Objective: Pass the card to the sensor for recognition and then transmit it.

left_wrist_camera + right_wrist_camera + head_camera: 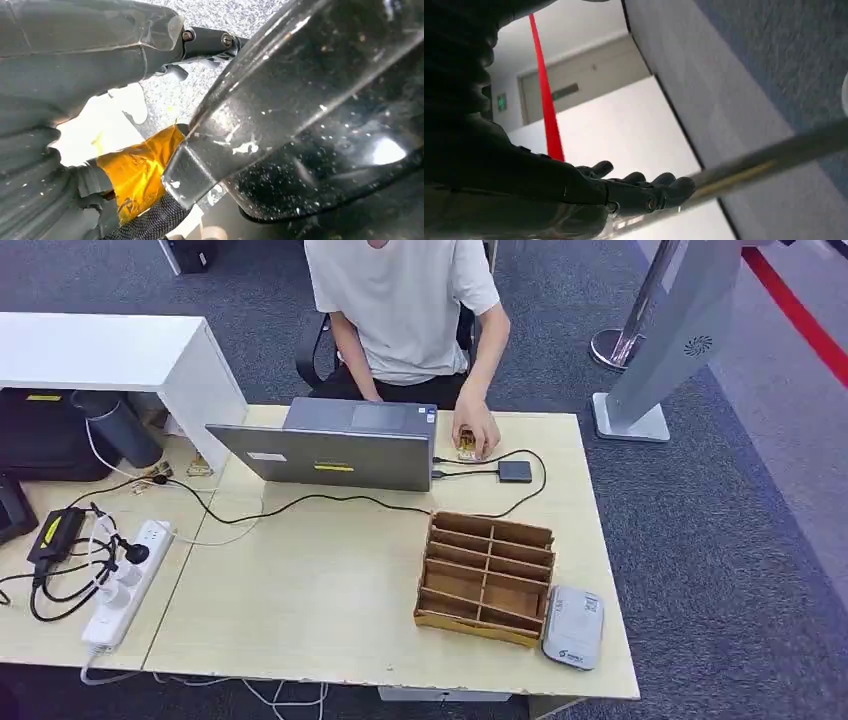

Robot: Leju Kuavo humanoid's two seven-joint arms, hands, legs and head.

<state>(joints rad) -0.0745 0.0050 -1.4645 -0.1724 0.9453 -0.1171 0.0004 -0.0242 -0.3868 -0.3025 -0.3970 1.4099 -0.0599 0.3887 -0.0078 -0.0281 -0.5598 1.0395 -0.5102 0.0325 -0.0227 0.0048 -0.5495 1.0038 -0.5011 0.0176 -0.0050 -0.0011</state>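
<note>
Robot at the card desk, arms low: the right hand hangs with fingers stretched out and nothing in them, while the left hand sits close against the robot's own body, and whether its fingers are apart or together cannot be told. On the near right corner of the desk a grey-white device lies just beside a wooden rack of open slots. Where the card lies cannot be told: the slots are seen at a slant, and something small and yellowish under the person's hand is too small to name. With both arms down, the scene would fit a card yet to be fetched as well as one read and handed on. Whenever a card goes to a reader, it probably wants a grip by one edge, face held flat and steady, well clear of the rack's walls. To the left a power strip trails leads, and a black cable crosses the desk toward the laptop; either could snag a reaching arm. A small dark box cabled to the laptop may equally be the sensor. Beyond sits the person, with a grey stand farther right.
</note>
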